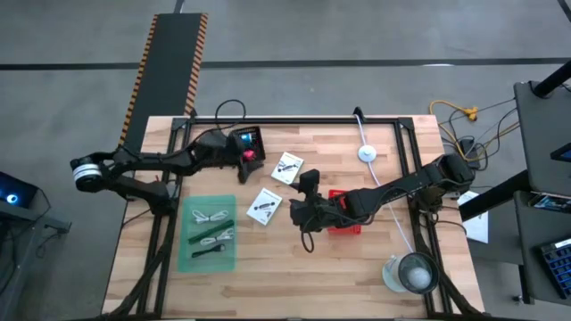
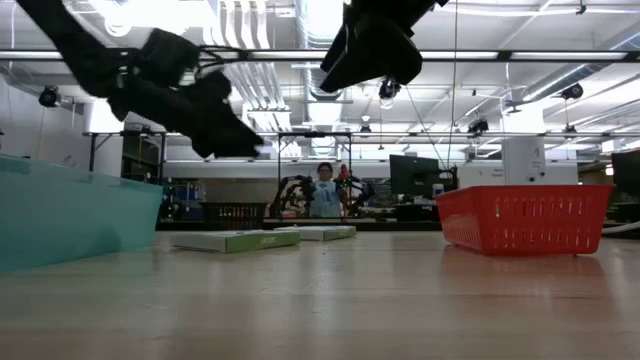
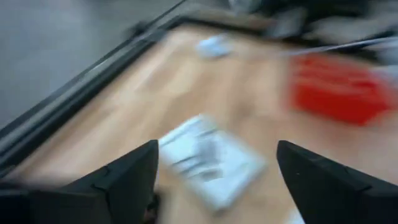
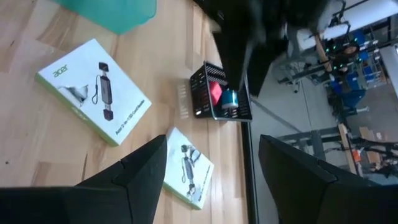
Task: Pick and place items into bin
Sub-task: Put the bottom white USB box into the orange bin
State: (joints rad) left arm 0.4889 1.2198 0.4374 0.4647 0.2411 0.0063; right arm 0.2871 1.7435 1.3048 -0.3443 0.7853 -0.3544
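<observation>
Two white printed packets lie flat on the wooden table, also seen in the right wrist view. A small black basket at the far left holds a red cube and a blue cube. My left gripper stands open and holds nothing, hovering beside that basket. My right gripper is open too, raised above the table near the packets. Black and white cable pieces lie in a green see-through bin.
A red mesh basket sits under my right arm at mid table. A large round clear container stands near the right front corner. A white disc on a cord lies at the far side. A person stands in the room beyond.
</observation>
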